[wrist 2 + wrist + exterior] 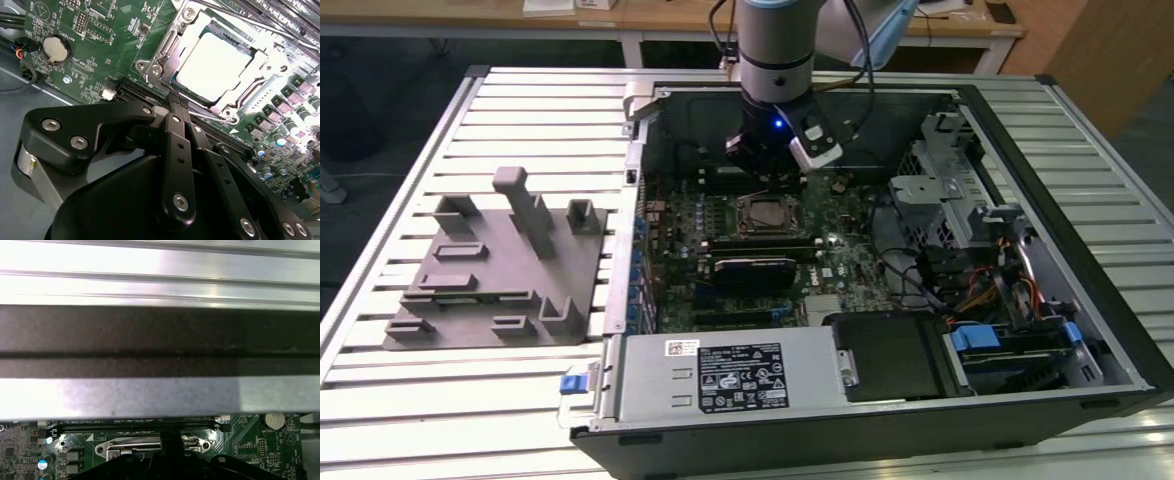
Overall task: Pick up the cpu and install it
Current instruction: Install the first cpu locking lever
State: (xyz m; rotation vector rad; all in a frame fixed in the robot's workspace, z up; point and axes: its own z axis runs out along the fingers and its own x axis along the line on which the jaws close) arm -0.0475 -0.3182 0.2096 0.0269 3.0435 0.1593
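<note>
- Exterior view: the gripper is seen inside the open computer case, hanging just above the socket frame on the motherboard, towards the case's far wall. The grey fixture lies on the slatted table, right next to the case, beyond its side wall at the exterior view's left.
- Exterior view: the cpu cannot be made out separately from its socket at this angle.
- Second wrist view: the cpu is seen lying flat within the socket frame, its pale top exposed. The fingers are brought together with nothing between them, so the gripper is judged clenched and empty.
- Second wrist view: the fingertips stand close to the frame's near edge, beside a black slot. A coin cell sits near the board's edge.
- First wrist view: the metal case wall is seen close ahead, with the socket frame's rim and the coin cell beneath it.
- Risk, judged: if the chip is not fully seated, or sits skewed in the frame, contact pins could be bent; seating cannot be confirmed from these views.
- Risk, judged: any sideways drift could knock the fingertips against the frame rim or slot, and the wrist against the nearby wall.
</note>
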